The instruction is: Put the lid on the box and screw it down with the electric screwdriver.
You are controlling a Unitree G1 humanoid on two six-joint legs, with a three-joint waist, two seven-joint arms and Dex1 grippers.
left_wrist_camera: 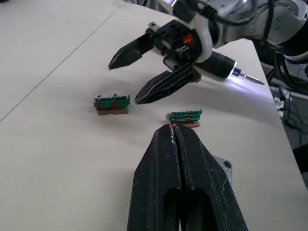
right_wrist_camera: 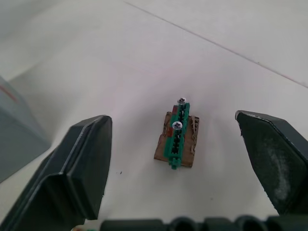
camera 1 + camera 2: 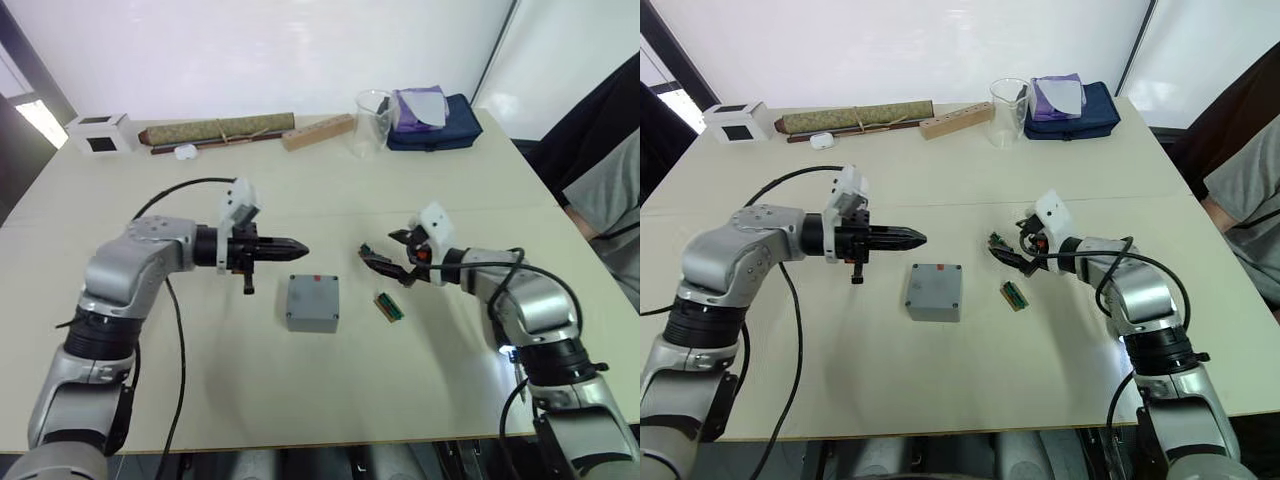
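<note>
I was looking down on a pale cream table [image 3: 420, 400] set against a white wall. The box [image 3: 931, 308] sat near the middle of it, a small square grey enclosure with a flat grey top and a small red mark at its far edge. That top looked like the lid [image 3: 935, 282] lying in place, with small holes at its corners, but I could not make out a seam.

The electric screwdriver [image 1: 220, 69] showed in the left wrist view as a dark cylinder behind the right gripper, its thin bit lit white. I could not tell how it was carried.

The box lay between the two arms, just nearer me than the tip of the left gripper [image 3: 297, 246]. That gripper's fingers [image 1: 163, 168] were pressed together with nothing between them.

The right gripper [image 3: 390, 254] stood well to the box's right with its fingers [image 2: 77, 163] spread wide and empty, poised over a green screw strip [image 2: 177, 139] holding two screws. A second green strip [image 3: 389, 306] lay between that gripper and the box.
</note>
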